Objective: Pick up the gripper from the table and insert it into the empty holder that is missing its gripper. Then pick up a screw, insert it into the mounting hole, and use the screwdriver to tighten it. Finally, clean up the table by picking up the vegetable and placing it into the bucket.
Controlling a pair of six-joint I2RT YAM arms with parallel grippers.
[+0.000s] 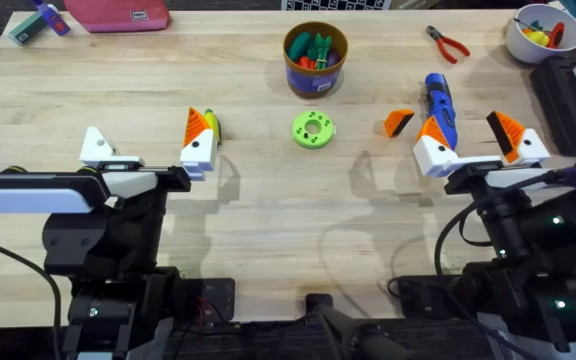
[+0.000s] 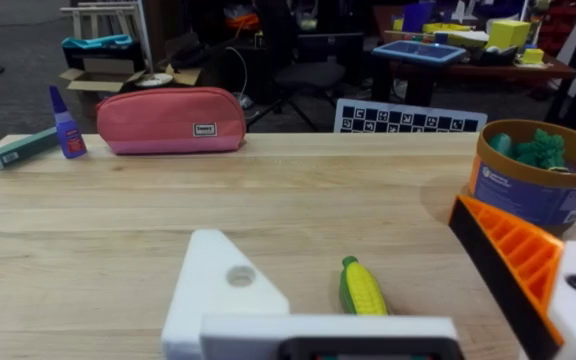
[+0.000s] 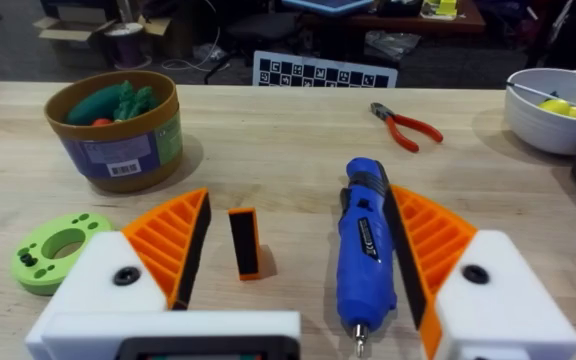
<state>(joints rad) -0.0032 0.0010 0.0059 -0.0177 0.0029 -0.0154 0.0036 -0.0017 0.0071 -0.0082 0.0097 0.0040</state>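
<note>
On the right half of the table, we find the gripper [image 1: 399,122], the small orange wedge, lying loose on the wood just ahead of the right gripper [image 1: 473,143]. We see both fingers of that arm carrying their orange pads, and they are spread wide. Between these fingers lies the screwdriver [image 1: 440,110], its long axis running away from the arm's base, with the metal tip toward the wrist. The wedge is in the gap between the two fingers, just ahead of the inner one, so we judge a short sideways shift is needed before closing on it.

At the other side, the left gripper [image 1: 148,150] is also spread, pinching nothing. One of its fingers has an orange pad; the other is the holder [image 1: 98,148], bare white with an open mounting hole. The vegetable [image 1: 211,126], a yellow corn cob, lies in the gap between the two fingers, clear of the padded finger.

We think the right arm is clearly nearer to the wedge, and the holder is well apart from it, across the table. The bucket [image 1: 315,60] stands at the far middle, already with toy vegetables inside.
</note>
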